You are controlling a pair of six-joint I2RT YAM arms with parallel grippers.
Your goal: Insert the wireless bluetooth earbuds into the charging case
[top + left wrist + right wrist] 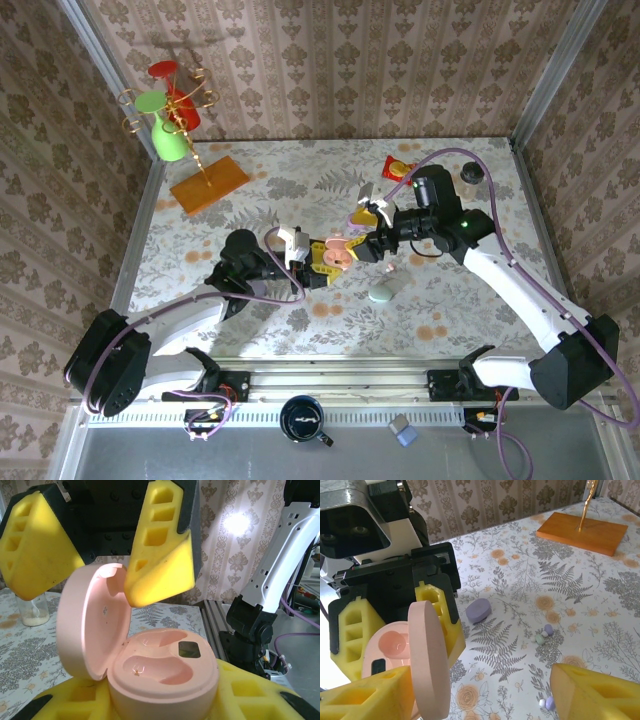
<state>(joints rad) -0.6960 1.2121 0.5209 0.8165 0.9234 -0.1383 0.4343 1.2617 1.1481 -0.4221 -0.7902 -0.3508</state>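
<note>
Left pincer (165, 702) clamped on the pink charging case (165, 672), blocky yellow foam pads (75, 697) pressed to its sides, lid (87, 630) hinged upright at left of frame. Right pincer (90, 592) spread wide above, one foam finger on either side of that lid, the nearer tip just beside the lid's inner face. Smooth matte oval shell, with two moulded wells and a dark square window in the base.

Wireless bluetooth earbuds (544, 635) down on the table (520, 570), well apart from the held case: tiny glossy beads in lilac, mint and white, centre right of the right wrist view. Second cluster of buds (546, 702) at the lower edge, beside the right pincer's yellow finger (595, 695).

Lilac oval case (478, 611) shut, lying between the held case and the beads. Mint oval case (381, 293) near centre of the overhead view, lower in frame than both pincers. Orange wooden board (582, 529) with a gold-coloured stem at upper right. Small clear jar (34, 611) at left edge. Floral-print table cover.
</note>
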